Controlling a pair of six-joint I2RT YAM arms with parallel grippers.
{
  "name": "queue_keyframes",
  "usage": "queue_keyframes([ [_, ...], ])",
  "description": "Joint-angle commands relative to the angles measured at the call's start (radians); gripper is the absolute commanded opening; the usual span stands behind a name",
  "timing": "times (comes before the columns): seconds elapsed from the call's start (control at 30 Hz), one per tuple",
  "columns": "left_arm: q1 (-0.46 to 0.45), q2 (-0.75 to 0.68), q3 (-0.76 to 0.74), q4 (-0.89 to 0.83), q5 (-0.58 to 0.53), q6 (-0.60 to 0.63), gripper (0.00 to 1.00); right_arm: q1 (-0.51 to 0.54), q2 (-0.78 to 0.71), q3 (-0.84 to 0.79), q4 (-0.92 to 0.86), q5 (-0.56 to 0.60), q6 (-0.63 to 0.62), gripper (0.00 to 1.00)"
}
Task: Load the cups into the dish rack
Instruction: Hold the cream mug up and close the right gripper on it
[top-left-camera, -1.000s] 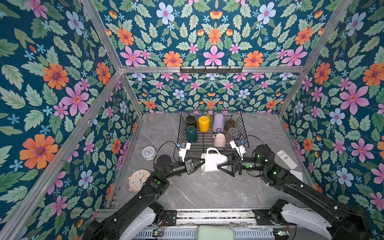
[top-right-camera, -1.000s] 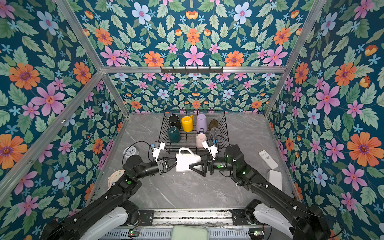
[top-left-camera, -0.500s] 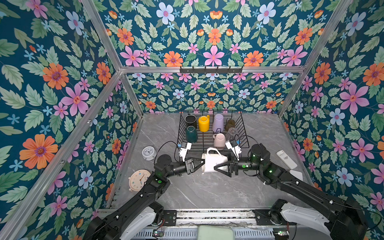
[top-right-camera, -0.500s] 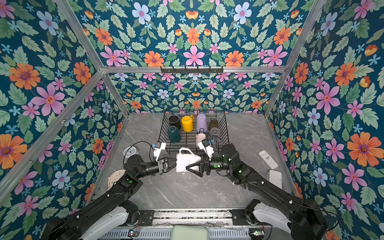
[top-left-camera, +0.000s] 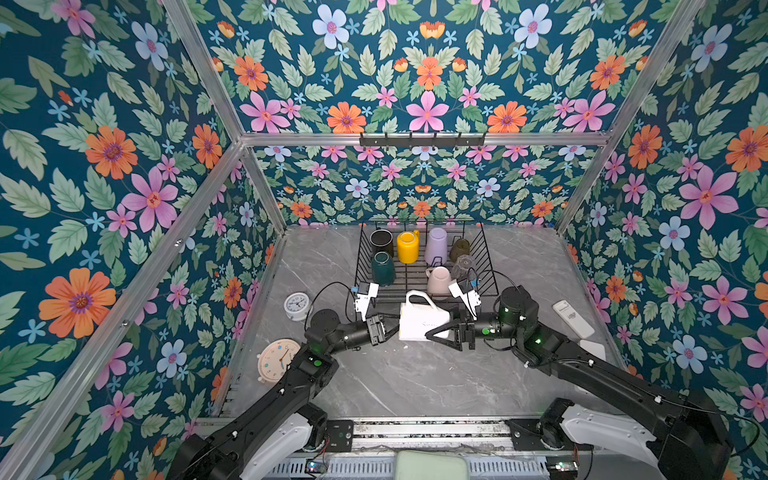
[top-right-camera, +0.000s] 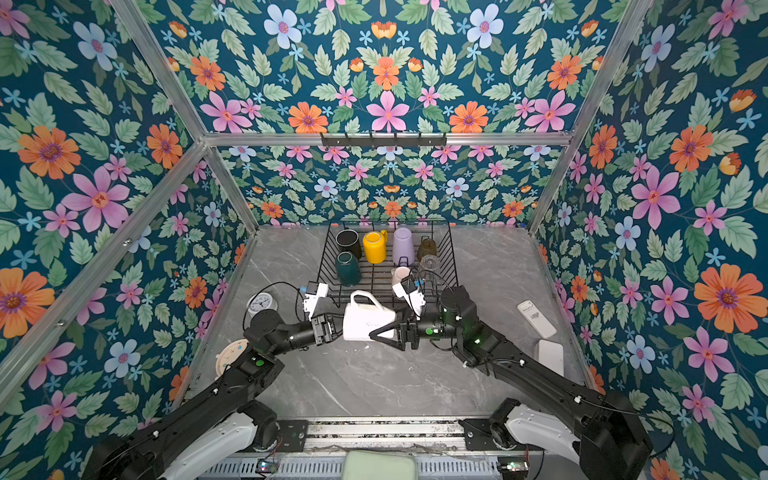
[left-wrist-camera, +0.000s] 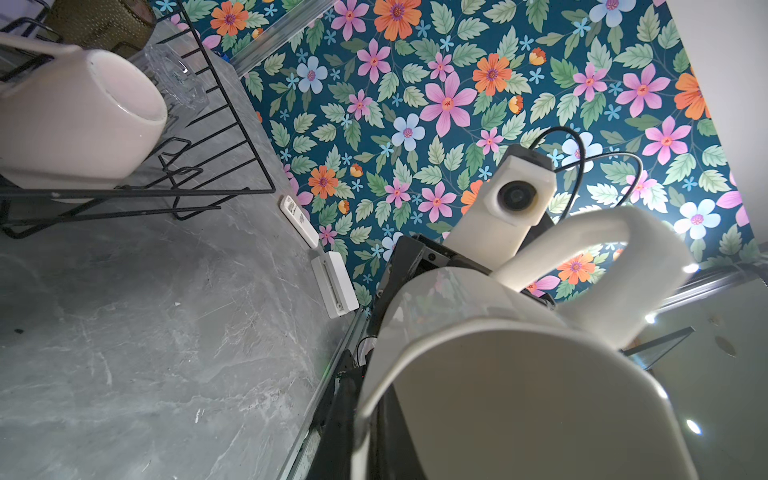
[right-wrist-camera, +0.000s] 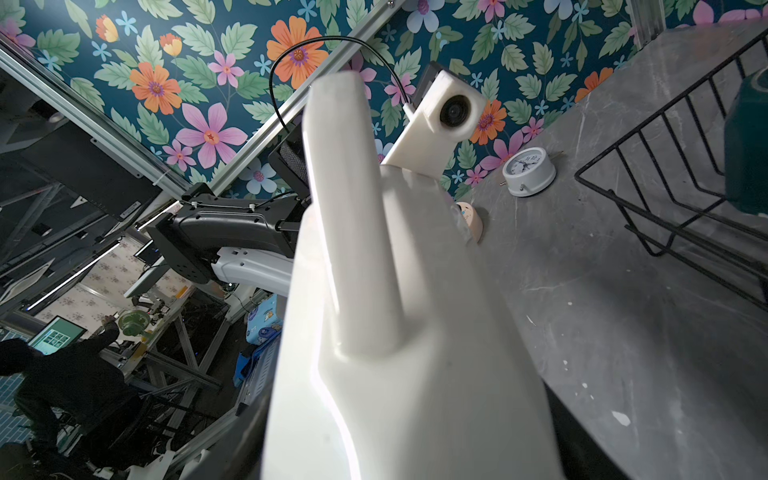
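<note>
Outward of the left gripper (top-left-camera: 392, 328), a white clock (top-left-camera: 297, 305) and a peach clock (top-left-camera: 278, 359) sit on the worktop (top-left-camera: 395, 386), no part of the job. The left gripper is clamped on the rim of the white mug (top-left-camera: 422, 322), pinching the wall at the mouth end. The mug therefore hangs sideways, clear of the worktop, with its handle turned upward.

Held by that end, the mug's base points straight at the right gripper (top-left-camera: 440, 325). This looks like a mid-air handover, probably because a sideways rim pinch is a poor hold for setting the mug down in a rack.

Just beyond both grippers, away from the robot, stands the dish rack (top-left-camera: 362, 253), already carrying seven cups. The black mug (top-left-camera: 381, 241), yellow mug (top-left-camera: 407, 247), lilac tumbler (top-left-camera: 436, 246) and amber glass (top-left-camera: 459, 248) line the far row. The dark green mug (top-left-camera: 382, 268), pale pink mug (top-left-camera: 439, 280) and clear glass (top-left-camera: 463, 264) stand nearer. Free wire floor remains in the near middle, directly behind the held mug.

The right gripper's jaws stand apart, straddling the mug's base end; whether they touch it yet I cannot tell. Farther out on its outer side lies a white remote (top-left-camera: 573, 318).
</note>
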Motion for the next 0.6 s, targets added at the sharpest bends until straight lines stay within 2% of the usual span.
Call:
queue_keyframes([
  [0.0, -0.007, 0.001, 0.005, 0.091, 0.041, 0.029, 0.0, 0.007, 0.0, 0.004, 0.032, 0.037, 0.0, 0.5],
  [0.1, -0.007, 0.001, 0.005, 0.091, 0.044, 0.028, 0.0, 0.007, -0.006, 0.004, 0.032, 0.038, -0.003, 0.43],
  [0.17, -0.007, 0.001, 0.004, 0.092, 0.045, 0.026, 0.0, 0.008, -0.01, 0.004, 0.031, 0.039, -0.005, 0.44],
  [0.23, -0.007, 0.002, 0.004, 0.097, 0.051, 0.022, 0.0, 0.007, -0.013, 0.007, 0.03, 0.046, -0.007, 0.56],
  [0.3, -0.007, 0.002, 0.004, 0.098, 0.056, 0.019, 0.0, 0.007, -0.016, 0.009, 0.03, 0.062, -0.008, 0.77],
  [0.37, -0.007, 0.003, 0.002, 0.108, 0.061, 0.011, 0.0, 0.007, -0.017, 0.014, 0.033, 0.064, -0.009, 0.9],
  [0.43, -0.007, 0.005, -0.001, 0.123, 0.067, 0.003, 0.0, 0.008, -0.014, 0.019, 0.038, 0.061, -0.011, 0.94],
  [0.57, -0.007, 0.019, -0.012, 0.171, 0.079, -0.026, 0.0, 0.013, -0.003, 0.026, 0.048, 0.061, -0.014, 0.94],
])
